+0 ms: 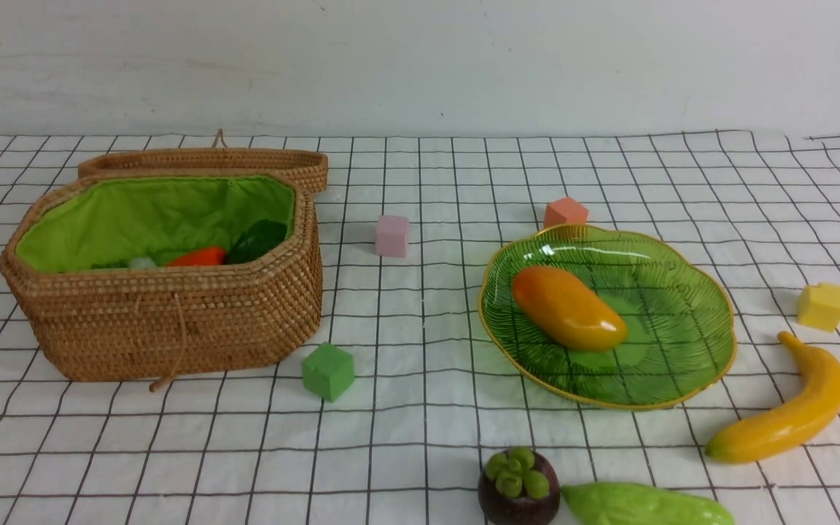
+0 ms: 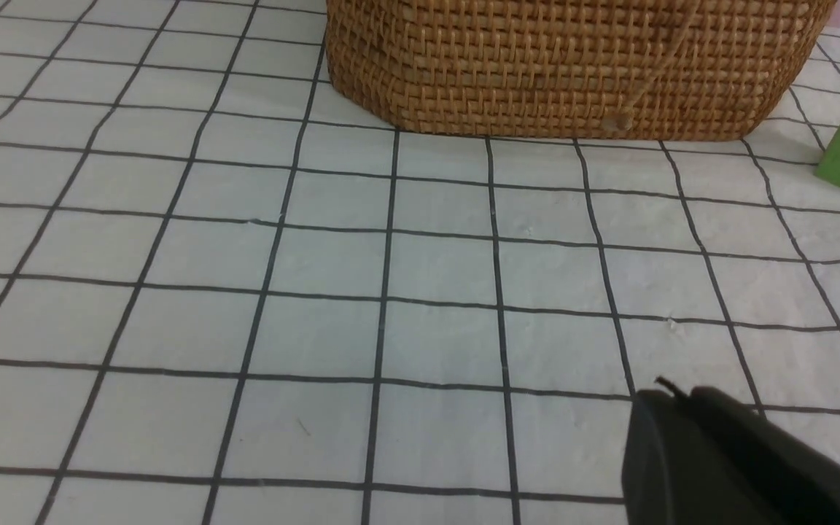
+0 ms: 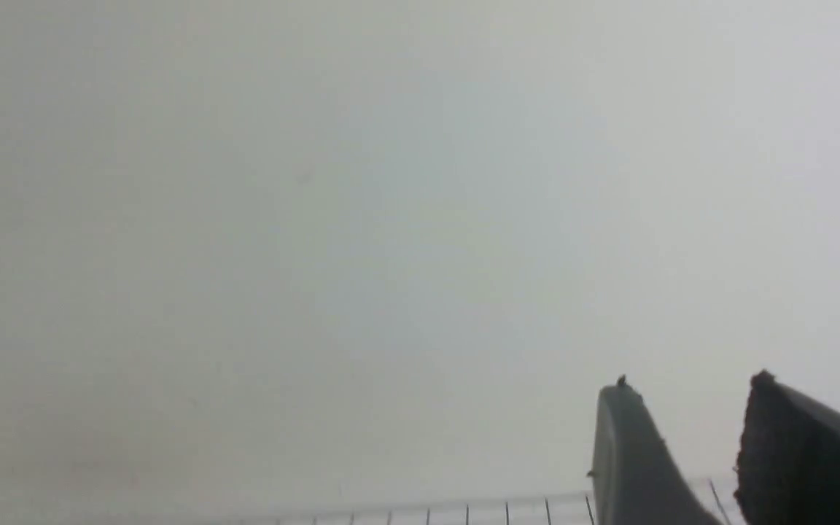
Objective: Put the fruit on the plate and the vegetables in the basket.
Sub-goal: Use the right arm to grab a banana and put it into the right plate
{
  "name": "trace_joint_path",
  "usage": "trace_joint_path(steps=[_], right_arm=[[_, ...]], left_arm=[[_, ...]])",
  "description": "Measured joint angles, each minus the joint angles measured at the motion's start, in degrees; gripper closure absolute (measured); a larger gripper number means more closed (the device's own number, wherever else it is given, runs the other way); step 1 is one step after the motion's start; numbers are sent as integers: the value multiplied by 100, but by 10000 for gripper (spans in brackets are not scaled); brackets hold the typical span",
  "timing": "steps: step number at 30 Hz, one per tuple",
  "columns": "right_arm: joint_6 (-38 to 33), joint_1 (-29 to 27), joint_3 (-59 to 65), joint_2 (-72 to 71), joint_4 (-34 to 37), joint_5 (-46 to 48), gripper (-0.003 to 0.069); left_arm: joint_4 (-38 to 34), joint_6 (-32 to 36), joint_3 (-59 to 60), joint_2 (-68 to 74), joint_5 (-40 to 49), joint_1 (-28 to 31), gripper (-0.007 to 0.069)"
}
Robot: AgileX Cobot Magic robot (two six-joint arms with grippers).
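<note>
Plain white wall behind, counter [image 1: 420, 437] under white cloth with a black grid, seen from the front. On the left, basket [image 1: 165, 328] with lid [image 1: 208, 159] folded back, presumably to keep the mouth free for dropping vegetables in. Inside on the green lining, carrot [image 1: 197, 257] with dark leaves and a sliver of white, probably radish [image 1: 141, 262]. On the right, plate [image 1: 682, 321] carrying mango [image 1: 568, 308] across its middle, so already sorted. Not yet sorted: banana [image 1: 784, 412] on the cloth just beside the plate's right rim, mangosteen [image 1: 519, 487] and gourd [image 1: 646, 504] side by side at the near edge. Scattered around, pink cube [image 1: 391, 235], orange cube [image 1: 565, 212], yellow cube [image 1: 821, 306] and green cube [image 1: 328, 371], no part of the job. No arm in sight, likely both drawn back between picks.

From the left wrist: woven basket wall, green cube off its corner, bare grid cloth nearer the camera. Of left gripper [image 2: 690, 437] only a dark tip; it is nearly closed.

From the right wrist: blurred wall and a thin strip of grid cloth. Right gripper [image 3: 690, 397] raised toward the wall, parted, wall visible through the gap, holding nothing. Probably better placed than the left for banana or mangosteen.
</note>
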Motion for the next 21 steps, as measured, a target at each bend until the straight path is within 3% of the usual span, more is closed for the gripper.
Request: trace_joint_path(steps=[3, 7, 13, 17, 19, 21], right_arm=[[48, 0, -11, 560, 80, 128, 414], [176, 0, -13, 1761, 109, 1009, 414], [1652, -251, -238, 3018, 110, 2678, 397], [2331, -817, -542, 3982, 133, 3103, 319], [2395, -994, -614, 4301, 266, 3042, 279], [2241, -1162, -667, 4844, 639, 2667, 194]], left_arm=[[0, 0, 0, 0, 0, 0, 606], [0, 0, 0, 0, 0, 0, 606], [0, 0, 0, 0, 0, 0, 605], [0, 0, 0, 0, 0, 0, 605], [0, 0, 0, 0, 0, 0, 605], [0, 0, 0, 0, 0, 0, 605]])
